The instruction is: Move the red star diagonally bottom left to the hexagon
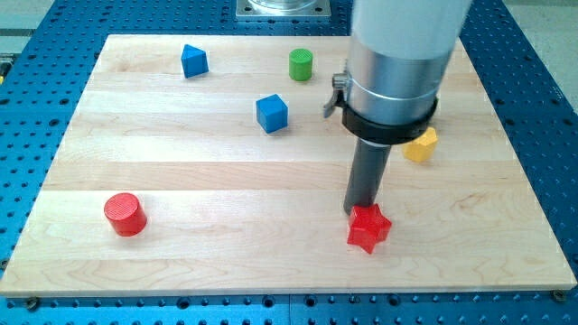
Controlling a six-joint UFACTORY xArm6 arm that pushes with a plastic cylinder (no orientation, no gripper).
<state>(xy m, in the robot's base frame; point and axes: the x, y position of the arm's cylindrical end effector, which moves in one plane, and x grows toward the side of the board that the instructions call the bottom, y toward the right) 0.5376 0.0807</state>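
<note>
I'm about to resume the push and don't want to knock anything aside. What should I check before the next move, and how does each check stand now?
1. My tip at the red star: ok, it sits at the star's upper edge; actual contact cannot be told.
2. Hexagon located: cannot tell; the yellow block is partly hidden by the arm, so its shape is unclear.
3. Star's way toward the view's bottom left: ok, bare wooden board until the board's front edge.
4. Push side: not ok, the tip is above the star, not at its upper right.
5. Blue cube, blue wedge-like block and green cylinder clear of the way: ok.
</note>
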